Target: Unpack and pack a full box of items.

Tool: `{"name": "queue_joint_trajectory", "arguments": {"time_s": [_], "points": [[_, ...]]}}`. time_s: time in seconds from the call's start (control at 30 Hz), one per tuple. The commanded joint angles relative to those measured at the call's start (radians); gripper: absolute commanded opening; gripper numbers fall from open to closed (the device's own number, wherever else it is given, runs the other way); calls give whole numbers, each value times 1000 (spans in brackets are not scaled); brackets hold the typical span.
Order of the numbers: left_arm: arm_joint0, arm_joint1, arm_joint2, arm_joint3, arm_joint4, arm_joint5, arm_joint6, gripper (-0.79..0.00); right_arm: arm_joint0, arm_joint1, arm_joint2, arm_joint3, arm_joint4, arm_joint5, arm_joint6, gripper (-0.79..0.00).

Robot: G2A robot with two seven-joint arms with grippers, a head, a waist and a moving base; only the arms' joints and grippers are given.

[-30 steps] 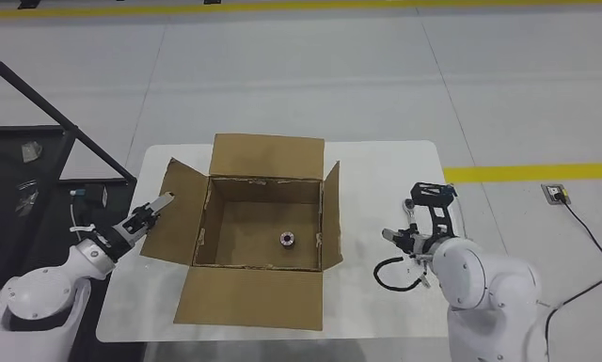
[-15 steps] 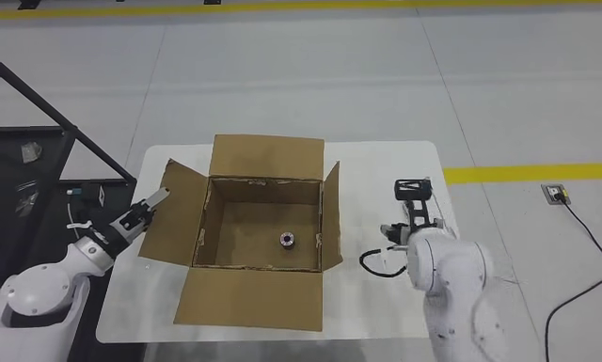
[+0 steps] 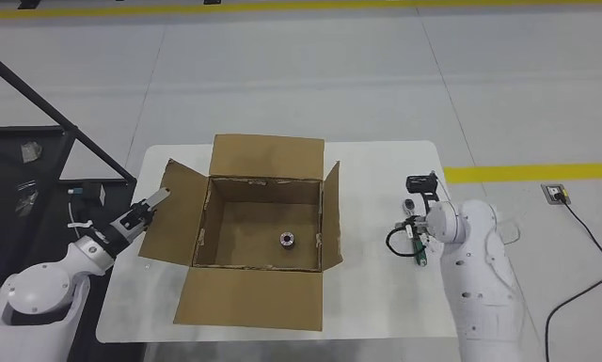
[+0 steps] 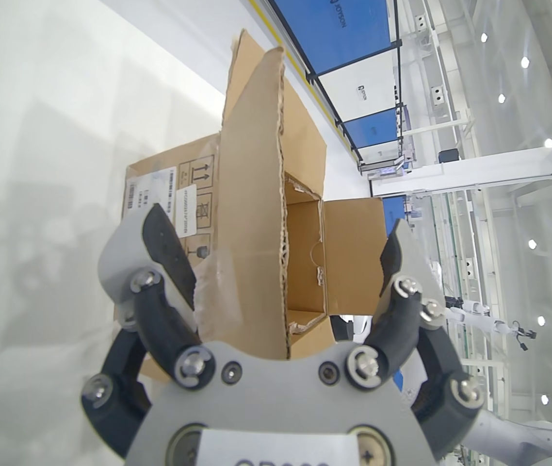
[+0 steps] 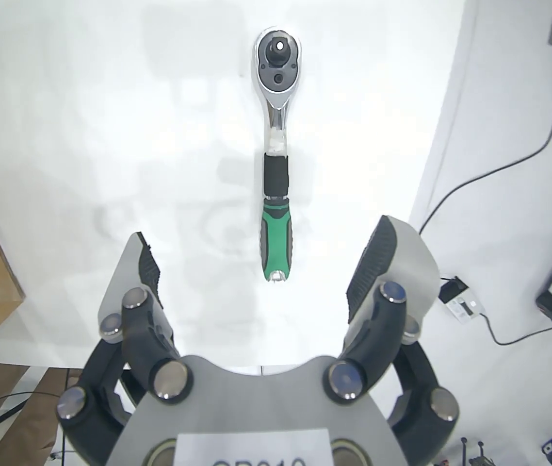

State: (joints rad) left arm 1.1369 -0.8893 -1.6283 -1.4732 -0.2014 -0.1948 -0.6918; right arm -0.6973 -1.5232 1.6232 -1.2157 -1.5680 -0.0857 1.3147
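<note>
A chrome ratchet wrench with a green-and-black handle (image 5: 276,162) lies flat on the white tabletop (image 5: 111,99), near the open brown cardboard box (image 3: 266,156). The right gripper (image 5: 261,235) hangs over it, fingers spread and empty. The left gripper (image 4: 276,225), fingers likewise apart, straddles the box's side flap (image 4: 251,196). The slim, low handle could skid away, or the fingers could jam against the tabletop.

The cardboard box (image 3: 268,155) is matt brown corrugated board, its flap edge (image 4: 282,186) torn and rough. The ratchet wrench (image 5: 275,157) has a polished, mirror-bright metal head and a green-and-black moulded grip. The white bench (image 5: 87,99) is smooth, faintly glossy. The right gripper (image 5: 264,240) has ribbed black pads (image 5: 372,264)
</note>
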Motion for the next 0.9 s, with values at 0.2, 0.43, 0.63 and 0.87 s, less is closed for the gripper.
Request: {"name": "queue_joint_trajectory", "arguments": {"time_s": [0.2,0.43,0.63,0.87], "points": [[1,0,1,-8,16,6,6,0,43,4,-43,131,-40,51,-72,-259],[10,-1,-1,-10,25,2,12,0,56,1,-78,150,-61,119,-63,-471],[20,-1,-13,-7,23,-3,14,0,84,8,-66,208,-45,124,-88,-480],[25,-1,-19,-10,24,-5,16,0,123,16,-59,281,-27,119,-114,-465]]}}
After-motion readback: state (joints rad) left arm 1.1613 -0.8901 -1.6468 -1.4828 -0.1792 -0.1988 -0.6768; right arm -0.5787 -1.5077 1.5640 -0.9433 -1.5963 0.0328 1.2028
